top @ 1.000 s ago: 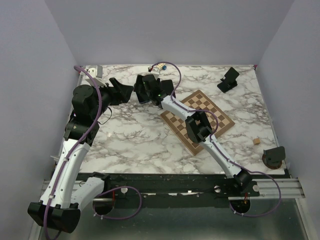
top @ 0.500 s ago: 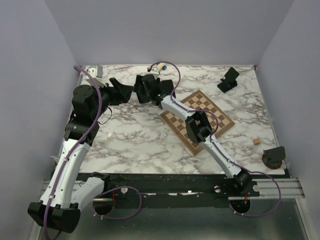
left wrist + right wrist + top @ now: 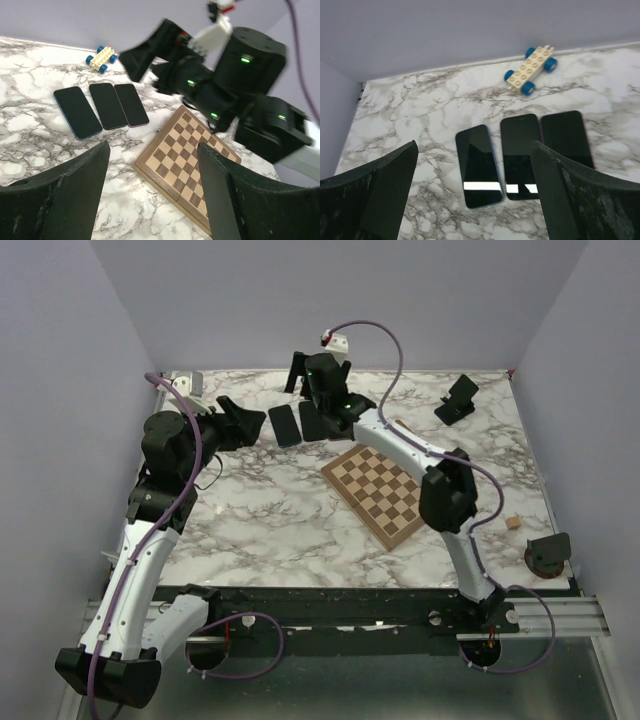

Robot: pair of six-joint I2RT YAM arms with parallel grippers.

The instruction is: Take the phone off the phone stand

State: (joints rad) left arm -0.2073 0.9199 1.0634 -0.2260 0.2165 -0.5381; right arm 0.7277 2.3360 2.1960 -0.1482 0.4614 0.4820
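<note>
The phone stand (image 3: 457,400) is seen at the far right corner of the marble table (image 3: 260,520), well apart from both arms. Whether anything rests on it cannot be told at this size.

Three black phones (image 3: 521,155) are laid flat on the table, side by side and screen up, near the far edge left of centre. A wheeled toy brick (image 3: 530,70), cream with blue wheels, is found just beyond them by the back wall.

The right claw (image 3: 475,190) is held above the phones, its jaws spread wide and nothing gripped between them. The left claw (image 3: 155,195) is pointed at the same phones from the left, released as well and empty. A chessboard (image 3: 385,495) is placed near the phones, toward the table's middle, and a small wooden cube (image 3: 513,523) lies near the right edge.
</note>
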